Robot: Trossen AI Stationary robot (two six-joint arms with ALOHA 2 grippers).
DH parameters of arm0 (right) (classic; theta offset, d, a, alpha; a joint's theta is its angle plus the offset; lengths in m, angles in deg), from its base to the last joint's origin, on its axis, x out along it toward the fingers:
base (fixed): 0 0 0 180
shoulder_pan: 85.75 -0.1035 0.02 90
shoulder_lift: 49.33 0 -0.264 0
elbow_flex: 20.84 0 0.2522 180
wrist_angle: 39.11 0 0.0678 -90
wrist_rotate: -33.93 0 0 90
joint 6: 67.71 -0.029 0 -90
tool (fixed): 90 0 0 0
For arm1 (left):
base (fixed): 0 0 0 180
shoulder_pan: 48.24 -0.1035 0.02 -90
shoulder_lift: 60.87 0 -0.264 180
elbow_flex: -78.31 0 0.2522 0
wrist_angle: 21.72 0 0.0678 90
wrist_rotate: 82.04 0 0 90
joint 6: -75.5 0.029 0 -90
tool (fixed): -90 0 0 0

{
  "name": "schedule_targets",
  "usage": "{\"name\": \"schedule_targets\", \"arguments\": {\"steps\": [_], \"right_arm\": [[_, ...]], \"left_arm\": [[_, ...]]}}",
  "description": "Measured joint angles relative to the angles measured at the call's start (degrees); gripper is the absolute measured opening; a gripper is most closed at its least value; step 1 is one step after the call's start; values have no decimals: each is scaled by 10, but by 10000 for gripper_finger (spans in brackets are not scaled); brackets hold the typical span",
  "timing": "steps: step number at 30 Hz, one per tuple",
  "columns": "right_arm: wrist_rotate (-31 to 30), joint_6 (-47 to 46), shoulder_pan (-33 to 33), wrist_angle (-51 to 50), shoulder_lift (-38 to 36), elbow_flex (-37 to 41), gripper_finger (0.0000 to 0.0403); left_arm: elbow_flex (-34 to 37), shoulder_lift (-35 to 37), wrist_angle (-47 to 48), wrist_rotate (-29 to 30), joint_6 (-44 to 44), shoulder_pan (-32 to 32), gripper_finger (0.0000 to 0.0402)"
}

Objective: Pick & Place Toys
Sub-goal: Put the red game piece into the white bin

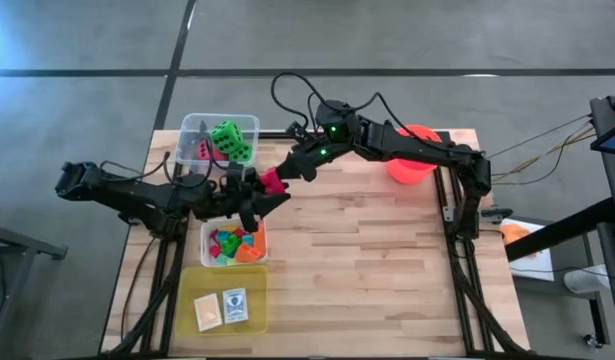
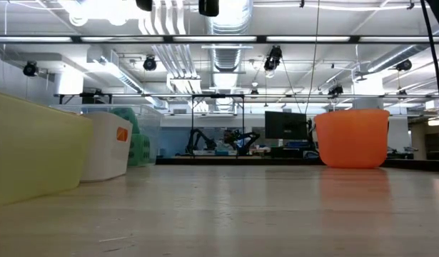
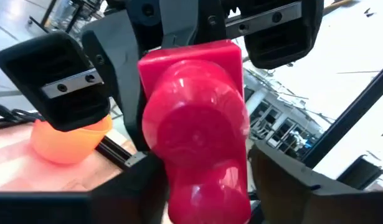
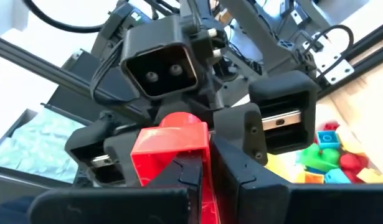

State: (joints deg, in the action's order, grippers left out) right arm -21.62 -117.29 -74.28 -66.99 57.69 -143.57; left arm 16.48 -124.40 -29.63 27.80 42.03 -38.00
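From above, the bright pink moulded plastic toy (image 1: pixel 272 183) hung over mid-table, its long axis running between both grippers. The right gripper (image 1: pixel 283 176) was clamped on its far end. In the left wrist view, the left gripper (image 3: pixel 197 177) flanked its rounded end, fingers apart.
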Motion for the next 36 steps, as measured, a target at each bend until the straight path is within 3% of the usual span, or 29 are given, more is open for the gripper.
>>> {"name": "schedule_targets", "arguments": {"steps": [6,18,21,30,36], "right_arm": [[1,11,-4,7,0,0,12],[12,25,-5,14,0,0,19],[19,44,-5,13,0,0,54],[20,65,-5,-1,0,0,221],[19,70,-4,-58,0,0,281]], "left_arm": [[0,0,-2,-2,-23,0,117],[0,4,-15,-30,-44,0,117],[0,6,-14,-46,-62,0,117],[0,10,-14,-86,-95,0,117],[0,25,34,-98,-149,2,117]]}}
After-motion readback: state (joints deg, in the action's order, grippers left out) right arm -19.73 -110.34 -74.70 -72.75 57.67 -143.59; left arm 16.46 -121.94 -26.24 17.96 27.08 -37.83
